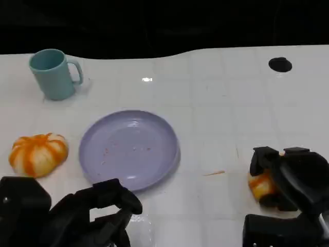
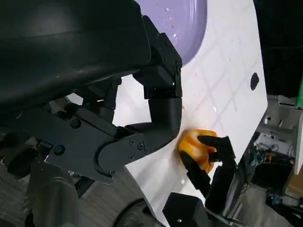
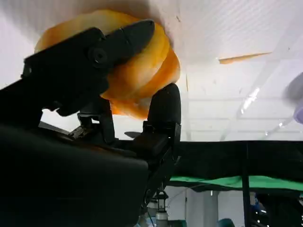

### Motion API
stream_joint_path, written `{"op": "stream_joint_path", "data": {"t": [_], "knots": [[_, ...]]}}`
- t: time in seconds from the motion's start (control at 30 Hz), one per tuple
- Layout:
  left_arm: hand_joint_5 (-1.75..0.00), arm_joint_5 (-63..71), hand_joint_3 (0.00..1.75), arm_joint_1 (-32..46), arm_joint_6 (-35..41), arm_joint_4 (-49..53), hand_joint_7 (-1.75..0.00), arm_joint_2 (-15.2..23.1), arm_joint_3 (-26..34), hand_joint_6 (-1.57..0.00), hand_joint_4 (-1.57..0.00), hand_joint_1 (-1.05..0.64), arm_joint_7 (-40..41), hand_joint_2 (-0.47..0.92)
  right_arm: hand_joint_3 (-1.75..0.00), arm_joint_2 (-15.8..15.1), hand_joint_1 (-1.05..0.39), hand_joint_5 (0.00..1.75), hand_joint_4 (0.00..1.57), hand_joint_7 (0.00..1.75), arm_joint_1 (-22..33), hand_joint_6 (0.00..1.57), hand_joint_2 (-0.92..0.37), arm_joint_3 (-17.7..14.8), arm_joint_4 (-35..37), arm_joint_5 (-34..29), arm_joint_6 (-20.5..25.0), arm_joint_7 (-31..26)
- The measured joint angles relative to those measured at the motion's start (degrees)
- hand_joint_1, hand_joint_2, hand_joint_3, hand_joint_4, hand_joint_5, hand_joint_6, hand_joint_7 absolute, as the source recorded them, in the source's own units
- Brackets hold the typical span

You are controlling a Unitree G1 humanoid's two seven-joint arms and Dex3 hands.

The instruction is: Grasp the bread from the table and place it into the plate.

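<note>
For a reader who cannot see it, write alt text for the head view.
The right hand closes around a bread roll on the white table. An empty purple plate sits centre, a second roll and teal mug lie left.

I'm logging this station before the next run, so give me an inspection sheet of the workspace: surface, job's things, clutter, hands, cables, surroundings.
Surface: white table with a faint grid; an orange smear right of the plate; a black round mark near the far right edge.
Job's things: purple plate at centre, a few crumbs on it; one bread on the table in the right hand's fingers; a second bread lies left of the plate.
Clutter: teal mug at far left, upright.
Hands: right hand grips the bread, fingers around it; left hand hovers near the plate's near edge, holding nothing.
Cables: black cables by the right arm and below the table edge.
Surroundings: dark beyond the table; green cloth and equipment in the wrist views.
</note>
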Motion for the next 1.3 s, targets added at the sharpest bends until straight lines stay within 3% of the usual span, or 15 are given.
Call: {"op": "stream_joint_path", "data": {"t": [0.17,0.37,0.53,0.7,0.93,1.3], "knots": [[-1.75,0.03,0.80,0.00,0.00,-0.08,-1.47,0.02,-0.17,-0.59,-0.68,-0.33,0.01,0.79,-1.05,0.01,-0.12,1.75,0.91,1.56,-0.69,0.80,-0.39,-0.34,-0.19,1.50,-1.24,-1.21],[-1.75,0.11,0.80,-0.01,-0.04,-0.07,-1.47,0.02,-0.35,-0.59,-0.68,-0.33,0.01,0.79,-0.93,1.29,-0.17,1.75,0.91,1.72,-1.65,0.70,-0.43,-0.45,-3.33,2.98,-2.13,-1.34],[-1.75,0.12,0.80,0.01,-0.02,-0.13,-1.47,-0.04,-0.66,-0.59,-0.68,-0.33,0.26,0.79,-1.07,2.53,-0.15,1.75,0.93,1.65,-3.08,0.74,-0.40,-0.40,-4.77,4.54,-3.27,-0.91],[-1.75,0.11,0.80,0.04,-0.02,-0.20,-1.47,-0.08,-0.79,-0.59,-0.68,-0.33,0.28,0.78,-1.18,4.55,-0.10,1.75,0.97,1.74,-5.34,0.73,-0.33,-0.38,-4.99,7.30,-4.73,-0.15],[-1.75,0.14,0.79,0.20,-0.24,-0.23,-1.46,-0.11,-1.05,-0.60,-0.68,-0.34,0.28,0.78,-1.34,9.03,-0.16,1.75,1.01,1.74,-10.26,0.73,-0.29,0.99,-2.96,10.11,-6.63,1.27],[-1.75,0.82,0.79,1.04,-0.32,-0.92,-1.45,-0.29,-1.38,-0.61,-0.68,-0.34,0.74,0.78,-1.28,16.44,-0.21,1.75,0.98,1.70,-20.44,0.73,-0.32,5.71,7.39,10.97,-8.05,2.59]]}}
